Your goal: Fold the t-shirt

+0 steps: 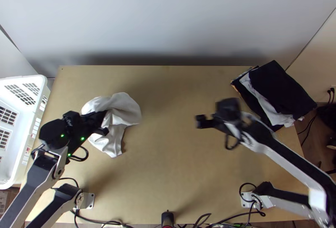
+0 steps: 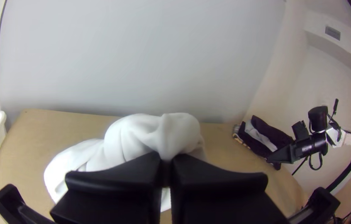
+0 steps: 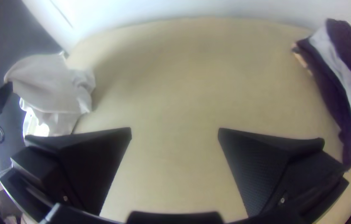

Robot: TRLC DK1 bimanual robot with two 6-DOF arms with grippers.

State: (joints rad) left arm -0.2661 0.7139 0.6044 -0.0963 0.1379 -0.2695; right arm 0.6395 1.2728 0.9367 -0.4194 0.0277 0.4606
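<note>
White links [image 1: 280, 157], rounded black joints [image 1: 52, 133], looping black cables [image 1: 87, 154], green lights [image 1: 82, 138]; right hand [image 1: 198, 121] black, round screws [image 3: 282, 200].

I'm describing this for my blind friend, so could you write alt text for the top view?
A robot's left end effector grips a bunched white cloth at the left of a wooden table, while its right end effector hovers right of centre. A white basket stands far left; dark and light folded fabrics lie far right.

Top view: basket [image 1: 33, 112], nine o'clock, edge-cropped; right tool [image 1: 202, 121], four o'clock, blurred; cloth [image 1: 122, 107], partly hidden by left tool [image 1: 103, 123].
</note>
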